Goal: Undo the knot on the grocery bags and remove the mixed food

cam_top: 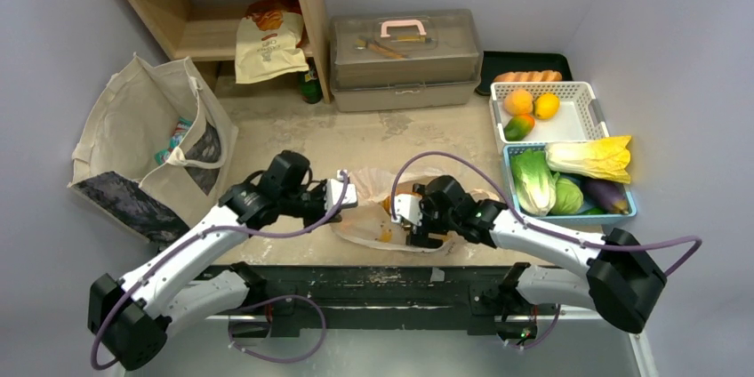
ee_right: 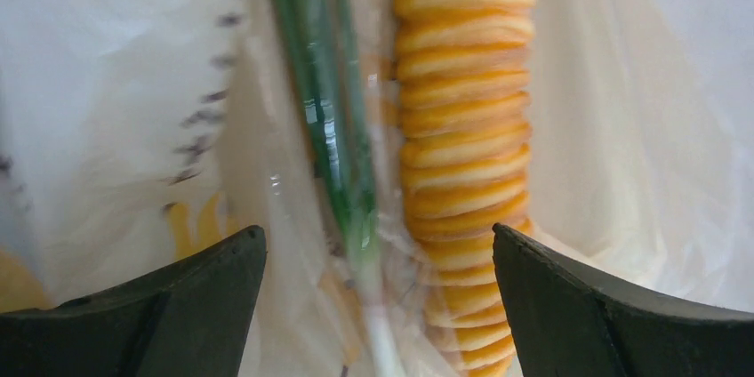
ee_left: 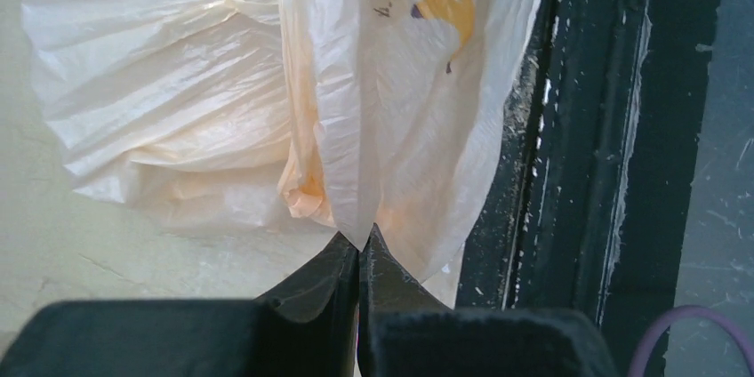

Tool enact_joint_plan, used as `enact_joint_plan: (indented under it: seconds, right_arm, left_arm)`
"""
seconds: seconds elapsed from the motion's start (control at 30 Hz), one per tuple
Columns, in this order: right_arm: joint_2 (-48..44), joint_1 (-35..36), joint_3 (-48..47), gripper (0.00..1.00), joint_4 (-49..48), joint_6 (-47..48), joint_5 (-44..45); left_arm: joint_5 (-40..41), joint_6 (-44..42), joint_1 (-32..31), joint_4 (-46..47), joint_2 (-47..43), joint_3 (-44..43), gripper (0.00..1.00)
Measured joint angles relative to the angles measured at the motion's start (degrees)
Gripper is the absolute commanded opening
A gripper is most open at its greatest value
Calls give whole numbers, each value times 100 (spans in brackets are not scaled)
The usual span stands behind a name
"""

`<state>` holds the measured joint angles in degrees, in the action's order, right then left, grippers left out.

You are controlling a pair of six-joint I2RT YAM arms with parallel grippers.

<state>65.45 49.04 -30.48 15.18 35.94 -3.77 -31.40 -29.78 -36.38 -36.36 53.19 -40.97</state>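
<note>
Fingers (ee_left: pixel 311 279) of the left gripper (ee_left: pixel 358 248) are pressed together, pinching a thin fold of the grocery bag (ee_left: pixel 178 84). The plastic rises from the pinch point as a taut pleat. Fingers (ee_right: pixel 204 297) of the right gripper (ee_right: pixel 378 301) stand spread wide apart, grasping nothing, with bag plastic and its contents lying between them.

Position: the grocery bag lies crumpled on the table (cam_top: pixel 356 128), near its front edge and between the two grippers. In the top view the left gripper (cam_top: pixel 342 190) sits at the bag's left end. The right gripper (cam_top: pixel 411 217) is over its right portion.

Contents: the right wrist view shows a ridged golden-orange bread roll and a green stalk (ee_right: pixel 329 128) side by side, seen through the translucent film. A yellow printed figure (ee_left: pixel 449 8) shows on the bag in the left wrist view. The bag's edge reaches the black strip (ee_left: pixel 578 128) along the table front.

Surroundings: a white basket (cam_top: pixel 582 92) with round fruits and a blue basket (cam_top: pixel 511 153) with leafy greens stand at the right. A canvas tote (cam_top: pixel 133 119) stands at the left. A grey toolbox (cam_top: pixel 405 66) stands at the back.
</note>
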Motion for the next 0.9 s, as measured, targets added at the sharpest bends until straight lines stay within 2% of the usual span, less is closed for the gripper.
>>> enact_joint_plan:
  seconds: [0.1,0.23,0.33,0.5,0.57,0.7,0.8,0.9]
  right_arm:
    - [321,-435,-295,82,-74,22,-118]
    - [887,-1200,-774,80,7,229,-577]
    - [1156,-1563,-929,78,203,529,-960]
    - [1558,-1659,-1075,75,516,820,-1270]
    - [1735,-1659,-1156,64,533,866,-1263]
    - [2055,-1670,-1401,24,597,1032,-1209]
    - [2111,-1674,-1652,3,822,1014,-1244]
    - [1871,-1615,-1851,0,1091,951,-1342]
  left_arm:
    - [20,48,94,79,623,-629,0]
    - [-76,66,393,444,1342,-1506,0]
    - [-118,-160,535,518,1303,-1611,0]
    - [-122,-776,570,400,997,-1270,0]
    - [-105,-951,529,323,831,-1054,0]
    - [-35,-1082,400,157,686,-844,0]
    - [68,-1071,358,116,704,-815,0]
    - [179,-833,356,109,824,-817,0]
